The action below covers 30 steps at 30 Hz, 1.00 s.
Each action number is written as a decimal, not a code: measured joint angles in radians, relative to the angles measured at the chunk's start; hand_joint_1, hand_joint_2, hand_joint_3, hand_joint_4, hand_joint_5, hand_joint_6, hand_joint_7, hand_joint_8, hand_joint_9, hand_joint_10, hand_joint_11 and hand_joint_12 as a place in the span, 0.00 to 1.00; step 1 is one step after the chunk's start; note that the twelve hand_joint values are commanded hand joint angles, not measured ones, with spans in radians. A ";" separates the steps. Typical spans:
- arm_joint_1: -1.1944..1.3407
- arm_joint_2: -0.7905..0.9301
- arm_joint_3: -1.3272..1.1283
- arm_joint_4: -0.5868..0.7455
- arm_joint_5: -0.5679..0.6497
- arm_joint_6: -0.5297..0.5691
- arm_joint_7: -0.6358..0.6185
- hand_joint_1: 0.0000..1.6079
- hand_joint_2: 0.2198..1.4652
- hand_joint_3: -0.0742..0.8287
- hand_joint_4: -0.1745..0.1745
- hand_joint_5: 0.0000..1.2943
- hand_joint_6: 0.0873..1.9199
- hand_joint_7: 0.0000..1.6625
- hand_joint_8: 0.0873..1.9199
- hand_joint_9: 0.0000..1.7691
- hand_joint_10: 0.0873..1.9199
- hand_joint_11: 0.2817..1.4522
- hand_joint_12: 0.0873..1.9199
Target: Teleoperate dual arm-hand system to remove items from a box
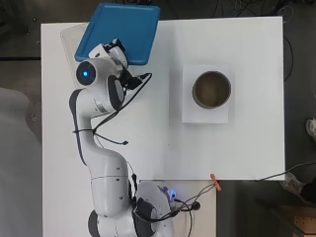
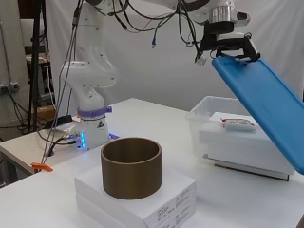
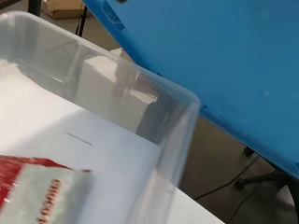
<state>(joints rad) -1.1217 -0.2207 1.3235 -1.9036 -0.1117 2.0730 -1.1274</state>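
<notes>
Side view: hand [image 2: 228, 45] grips tilted blue lid [image 2: 266, 104] above clear box [image 2: 202, 118].

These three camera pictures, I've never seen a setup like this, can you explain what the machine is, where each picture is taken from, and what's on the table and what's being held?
The machine is a white robot arm bolted at the edge of a white table, steered by a person. At its end is a black and white robot hand.

One picture looks straight down, one looks across the table from the side, and one comes from a camera at the wrist.

The robot hand is gripping the upper edge of a flat blue plastic lid, tilted up off a clear plastic box. Inside the box lie white slabs with a red and white packet on top.

Also on the table is a brown cylindrical ring, open at the top, standing on flat white boxes.
</notes>
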 joint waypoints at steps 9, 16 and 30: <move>0.146 -0.081 0.160 0.050 0.051 -0.012 -0.241 0.64 0.86 0.08 1.00 0.51 1.00 0.68 1.00 0.76 1.00 0.67 1.00; 0.192 -0.128 0.055 0.034 -0.097 -0.054 -0.112 0.66 0.84 0.08 1.00 0.51 1.00 0.68 1.00 0.76 1.00 0.68 1.00; -0.087 0.815 1.143 -0.204 -0.566 -0.213 0.063 0.72 0.80 0.07 1.00 0.48 1.00 0.67 1.00 0.73 1.00 0.59 1.00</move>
<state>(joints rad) -1.2091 0.5942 2.4666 -2.1081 -0.6773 1.8601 -1.0648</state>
